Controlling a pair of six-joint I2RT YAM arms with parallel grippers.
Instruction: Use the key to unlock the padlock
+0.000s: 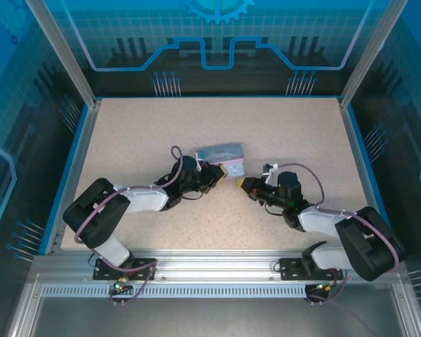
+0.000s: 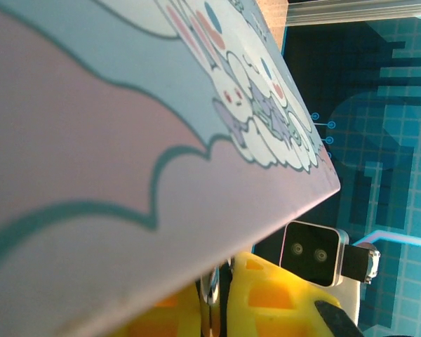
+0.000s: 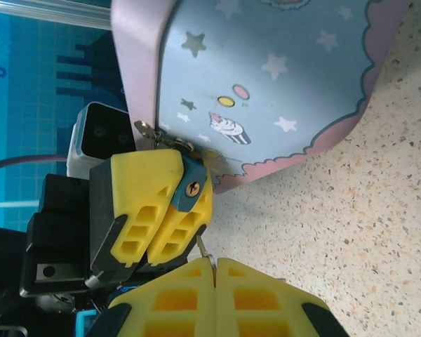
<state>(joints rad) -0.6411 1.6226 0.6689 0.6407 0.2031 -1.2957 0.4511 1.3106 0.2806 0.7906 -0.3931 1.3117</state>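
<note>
Top external first: both arms met at mid-frame, just below the pale blue tin (image 1: 219, 150) on the speckled table (image 1: 140, 133). The left gripper (image 1: 228, 170) sat tight against the tin's lower right corner, and the right gripper (image 1: 244, 184) pointed at it nose to nose. The padlock and the key were too small to make out from up there.

Left wrist view: the tin's (image 2: 91, 140) cartoon lid loomed across the upper left. At the bottom edge the left gripper (image 2: 214, 302) had its yellow fingers pressed nearly together on something metallic. Over at lower right, the other arm's camera (image 2: 312, 253) stared straight back.

Right wrist view, and here was the story. The right gripper (image 3: 215, 270), bottom centre, was clamped shut on the key (image 3: 205, 248), only a thin tip poking out. Just above it, the left gripper (image 3: 161, 203) was closed on the padlock (image 3: 190, 187), brass keyhole facing the camera, the lock hanging at the tin's (image 3: 266, 77) lower left edge.

The risks as I judged them: the tip sat below and slightly right of the keyhole, so a straight push could skid off the lock face. So little of the key showed that it might twist or slip back between the pads. A hard shove could also drag the light tin.
</note>
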